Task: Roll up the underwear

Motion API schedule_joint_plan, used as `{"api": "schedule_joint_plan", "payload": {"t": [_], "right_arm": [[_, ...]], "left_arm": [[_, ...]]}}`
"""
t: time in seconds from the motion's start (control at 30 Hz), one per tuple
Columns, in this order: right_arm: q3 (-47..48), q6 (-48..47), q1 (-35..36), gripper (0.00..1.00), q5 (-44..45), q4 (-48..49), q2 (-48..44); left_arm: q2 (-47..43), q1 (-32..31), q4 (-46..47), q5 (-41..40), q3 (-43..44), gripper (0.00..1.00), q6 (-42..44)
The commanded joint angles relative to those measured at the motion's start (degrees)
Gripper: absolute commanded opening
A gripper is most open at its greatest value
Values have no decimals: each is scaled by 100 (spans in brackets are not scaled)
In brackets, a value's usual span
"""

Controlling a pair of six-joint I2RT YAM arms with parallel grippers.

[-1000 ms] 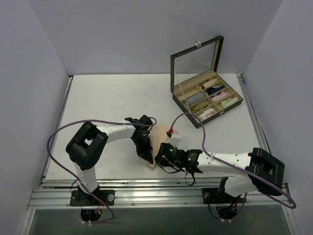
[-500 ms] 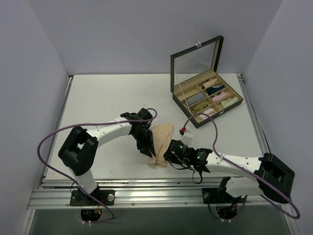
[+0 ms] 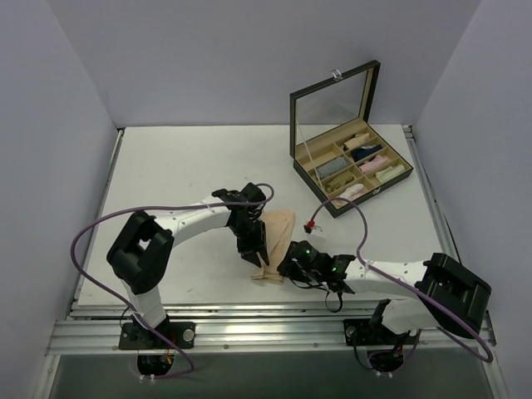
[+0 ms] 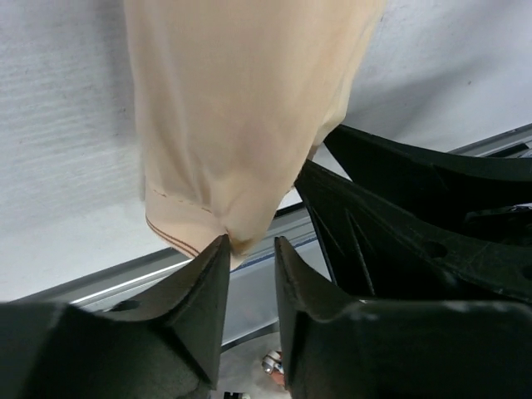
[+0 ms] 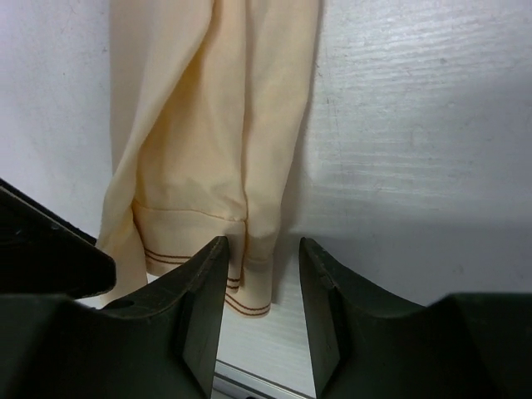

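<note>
The left end effector [image 4: 249, 245] has its two fingers a little way apart. The corner of the underwear [image 4: 241, 125] sits right at its tips, but I do not think it is pinched. The right end effector [image 5: 262, 245] is a little way open too. The striped hem of the underwear [image 5: 208, 125] lies just past its tips, and it holds nothing.

From above, both end effectors sit low at the near end of the cloth. The left one [image 3: 253, 249] is at its left side and the right one [image 3: 287, 268] is at its right side. The underwear [image 3: 278, 226] lies flat on the bench [image 3: 166, 166], close to the front edge. It is folded into a long, thin strip that points away from the arms.

I think the job now is to grab the near hem and start the roll. To do it well, both end effectors should pinch the hem at the same time, one at each corner. Then they should turn it over together, so the roll starts tight and straight. If one side goes faster, the roll may come out crooked.

Now let us count. There are two arms and two end effectors. There is one underwear. There is one open box [image 3: 391, 187] far off to the right, with its lid standing up. It has small cloth rolls [image 3: 332, 168] inside. I count at least six, but they are too small to be sure.
</note>
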Motion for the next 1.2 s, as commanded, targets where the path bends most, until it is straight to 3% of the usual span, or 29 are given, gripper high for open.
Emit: {"api": "schedule_joint_plan", "payload": {"t": [0.0,0.1,0.13,0.2,0.37,0.6,0.93,1.17], "right_arm": [[-126,19,-66,35,-29,348,174],[-135,-7,-74,33,-100,550,324],[-135,-7,-74,32,-117,594,376],[-153,-7,-74,31,-152,735,412],[-188,-16,-74,27,-170,779,421],[-381,-16,-66,25,-223,1016,316],[-917,-69,-66,48,-433,1657,-476],[-900,-139,-39,50,-741,2212,-2]], "left_arm": [[217,-50,-34,-48,324,34,139],[367,-85,27,13,447,19,148],[402,-94,71,39,491,9,131],[420,-120,88,40,535,2,113],[385,-129,422,162,466,2,-158],[384,-138,1732,541,-185,2,-871],[648,-138,1521,453,-388,2,-660],[754,-129,1398,444,-177,2,-634]]}}
